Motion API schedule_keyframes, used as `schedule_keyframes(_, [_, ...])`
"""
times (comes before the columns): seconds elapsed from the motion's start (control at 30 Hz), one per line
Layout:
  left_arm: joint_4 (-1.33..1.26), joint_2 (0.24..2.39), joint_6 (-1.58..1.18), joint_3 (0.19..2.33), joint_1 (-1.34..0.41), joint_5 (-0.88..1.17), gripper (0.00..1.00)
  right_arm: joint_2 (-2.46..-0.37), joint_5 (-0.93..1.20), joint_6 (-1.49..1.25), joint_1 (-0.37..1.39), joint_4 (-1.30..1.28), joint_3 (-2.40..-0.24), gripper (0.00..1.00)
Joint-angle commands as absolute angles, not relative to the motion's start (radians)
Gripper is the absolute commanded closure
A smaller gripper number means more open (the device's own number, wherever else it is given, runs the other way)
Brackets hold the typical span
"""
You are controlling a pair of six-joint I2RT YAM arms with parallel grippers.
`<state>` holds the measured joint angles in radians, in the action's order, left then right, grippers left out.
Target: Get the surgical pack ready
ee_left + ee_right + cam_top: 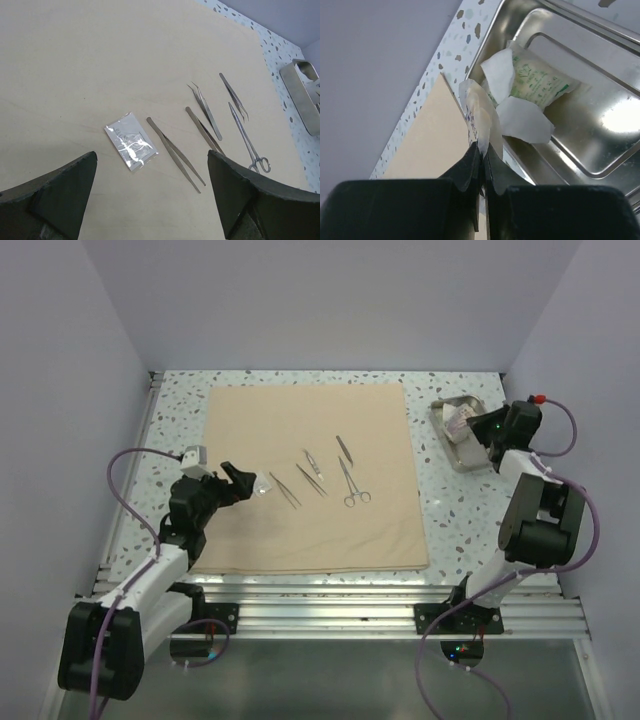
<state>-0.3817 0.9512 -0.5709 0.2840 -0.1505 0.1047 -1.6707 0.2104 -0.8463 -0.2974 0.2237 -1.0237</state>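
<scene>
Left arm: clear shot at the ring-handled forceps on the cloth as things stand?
Probably yes. The left gripper hangs open over the cloth, the forceps lie flat further right, and only flat tweezers and a small foil packet sit between them. The right gripper is off at the tray, shut on a packet.

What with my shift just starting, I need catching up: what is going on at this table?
A surgical pack is being laid out. Its tan cloth lies spread flat, with four tweezers, a ring-handled clamp and a small foil packet on it. The left gripper hangs open near that packet. The right gripper is shut on a white packet at the steel tray, which sits right of the cloth and holds more packets.
</scene>
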Motion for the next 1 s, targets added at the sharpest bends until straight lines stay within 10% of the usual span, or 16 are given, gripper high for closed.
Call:
schedule_keyframes(0.0, [-0.431, 0.934, -0.535, 0.285, -0.146, 0.104, 0.05, -1.721, 0.135, -0.887, -0.310, 0.288, -1.075, 0.98])
schedule_keyframes(0.13, [-0.431, 0.940, -0.531, 0.285, -0.146, 0.100, 0.05, -1.796, 0.094, -0.888, -0.311, 0.325, -1.129, 0.94])
schedule_keyframes(0.3, [-0.428, 0.962, -0.528, 0.291, -0.146, 0.089, 0.05, -1.812, 0.029, -0.876, -0.311, 0.272, -1.180, 0.50])
schedule_keyframes(0.4, [-0.425, 0.991, -0.529, 0.302, -0.146, 0.083, 0.05, -1.755, 0.011, -0.859, -0.310, 0.247, -1.148, 0.40])
schedule_keyframes(0.97, [-0.387, 1.341, -0.565, 0.468, -0.161, 0.113, 0.18, -1.341, 0.121, -0.719, -0.065, 0.230, -0.864, 0.40])
